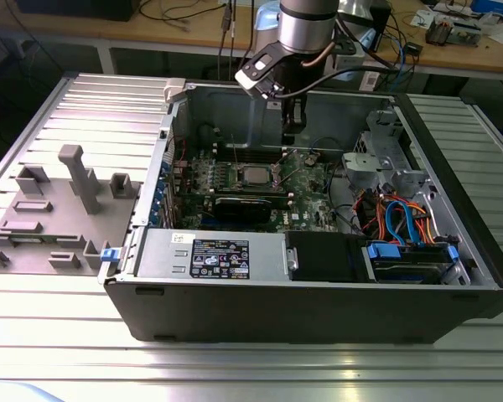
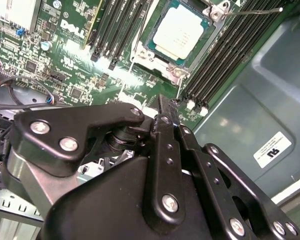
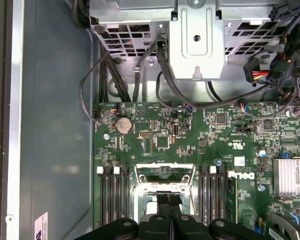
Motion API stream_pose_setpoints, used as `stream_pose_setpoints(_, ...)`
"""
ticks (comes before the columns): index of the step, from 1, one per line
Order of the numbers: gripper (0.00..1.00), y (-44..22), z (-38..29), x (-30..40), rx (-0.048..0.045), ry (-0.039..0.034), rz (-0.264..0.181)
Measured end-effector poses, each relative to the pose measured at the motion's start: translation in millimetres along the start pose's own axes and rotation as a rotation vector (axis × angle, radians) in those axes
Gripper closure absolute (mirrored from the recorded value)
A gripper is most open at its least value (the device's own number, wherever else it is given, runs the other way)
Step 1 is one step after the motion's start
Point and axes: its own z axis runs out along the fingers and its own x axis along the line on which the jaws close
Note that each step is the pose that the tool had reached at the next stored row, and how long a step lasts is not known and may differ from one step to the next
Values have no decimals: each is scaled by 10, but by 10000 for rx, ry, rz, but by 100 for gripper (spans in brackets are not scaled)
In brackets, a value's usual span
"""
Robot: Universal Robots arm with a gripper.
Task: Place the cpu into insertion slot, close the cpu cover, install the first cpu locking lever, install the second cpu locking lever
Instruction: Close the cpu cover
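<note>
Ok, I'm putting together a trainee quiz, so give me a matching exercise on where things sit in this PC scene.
Things:
1. cpu
2. gripper
3. grey fixture
4. orange and blue cables

Places:
A. outside the case, at the exterior view's left
B. seated in the insertion slot
C. inside the case, at the exterior view's right
D. hanging over the motherboard

Pairs: 1-B, 2-D, 3-A, 4-C

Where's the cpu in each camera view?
Exterior view: the cpu sits on the green motherboard, under the arm.
Second wrist view: pale square past the gripper.
First wrist view: inside the metal frame, mostly behind the gripper.
Shared landmark: black memory slots flanking it.
</note>
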Motion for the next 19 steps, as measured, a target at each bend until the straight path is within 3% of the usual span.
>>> stream_pose_setpoints(7,89,136,7,1,4,-1,-1)
stream_pose_setpoints(19,89,204,12,1,4,-1,0)
